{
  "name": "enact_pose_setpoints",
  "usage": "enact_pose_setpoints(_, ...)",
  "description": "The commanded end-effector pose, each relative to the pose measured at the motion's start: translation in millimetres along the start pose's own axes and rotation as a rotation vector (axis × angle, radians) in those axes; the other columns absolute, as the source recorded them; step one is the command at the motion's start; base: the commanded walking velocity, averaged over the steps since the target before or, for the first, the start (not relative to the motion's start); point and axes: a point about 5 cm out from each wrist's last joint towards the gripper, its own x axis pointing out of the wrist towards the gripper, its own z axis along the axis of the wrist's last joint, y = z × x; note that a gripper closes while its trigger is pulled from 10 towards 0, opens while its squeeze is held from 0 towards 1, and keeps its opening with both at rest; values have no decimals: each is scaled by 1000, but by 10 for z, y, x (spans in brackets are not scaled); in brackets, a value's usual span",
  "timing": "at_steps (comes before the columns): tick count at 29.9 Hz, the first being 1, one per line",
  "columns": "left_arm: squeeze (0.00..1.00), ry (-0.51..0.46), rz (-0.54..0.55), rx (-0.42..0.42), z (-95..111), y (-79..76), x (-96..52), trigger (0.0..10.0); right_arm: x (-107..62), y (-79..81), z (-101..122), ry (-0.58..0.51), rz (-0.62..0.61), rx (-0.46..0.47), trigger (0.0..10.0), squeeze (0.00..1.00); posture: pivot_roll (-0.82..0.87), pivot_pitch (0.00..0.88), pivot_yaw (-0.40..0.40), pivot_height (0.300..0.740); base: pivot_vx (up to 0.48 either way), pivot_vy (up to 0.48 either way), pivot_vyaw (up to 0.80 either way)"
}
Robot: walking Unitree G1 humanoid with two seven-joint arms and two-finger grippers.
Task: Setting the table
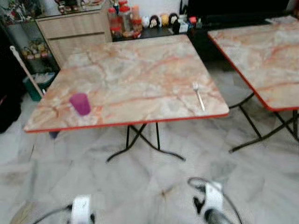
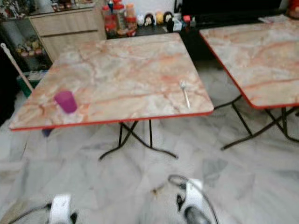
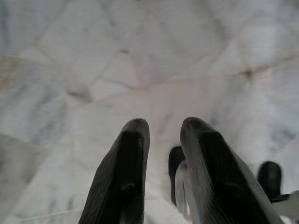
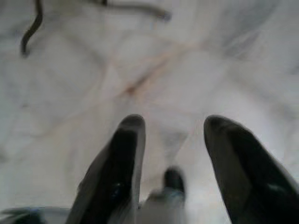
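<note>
A folding table point(image 1: 140, 74) with a marbled top and a red rim stands in front of me. A purple cup point(image 1: 81, 103) stands upright near its front left corner. A silver fork point(image 1: 199, 94) lies near the front right corner, tines pointing away from me. Both arms hang low over the pale marble floor, short of the table. My left gripper point(image 3: 165, 126) points down at the floor with a gap between its fingers and nothing in it. My right gripper point(image 4: 175, 122) is also open and empty, its fingers wider apart.
A second matching table point(image 1: 266, 51) stands to the right, across a narrow gap. Black crossed legs point(image 1: 140, 144) show under the near table. Behind it are a wooden cabinet point(image 1: 74, 30) and a low shelf with jars point(image 1: 124, 21). A broom handle point(image 1: 25, 70) leans at the left.
</note>
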Motion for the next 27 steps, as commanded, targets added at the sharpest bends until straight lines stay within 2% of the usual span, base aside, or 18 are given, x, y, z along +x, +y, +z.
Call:
enact_pose_setpoints(1, 0, 8, 40, -1, -15, 152, -14, 10000, 18, 175, 48, -17, 49, -17, 10000, 0, 0, 0, 50, 732, 307, 0, 0)
enact_pose_setpoints(9, 0, 11, 36, -3, -25, 141, -15, 10000, 15, 174, 49, -30, 54, 17, 10000, 0, -2, 0, 47, 732, 308, 0, 141)
enact_pose_setpoints(21, 0, 19, 33, -4, -51, 126, -21, 10000, 10, 125, 27, -17, 49, -18, 10000, 0, -4, 0, 40, 732, 308, 0, 0)
enact_pose_setpoints(24, 0, 25, 29, 1, -65, 117, -24, 10000, 10, 122, 38, -21, 62, -60, 10000, 0, -7, 0, 37, 732, 294, 0, 0)
enact_pose_setpoints(27, 0, 31, 21, 14, -78, 103, -26, 10000, 14, 189, 93, -49, 114, -151, 10000, 0, -9, 0, 34, 732, 0, 0, 0)
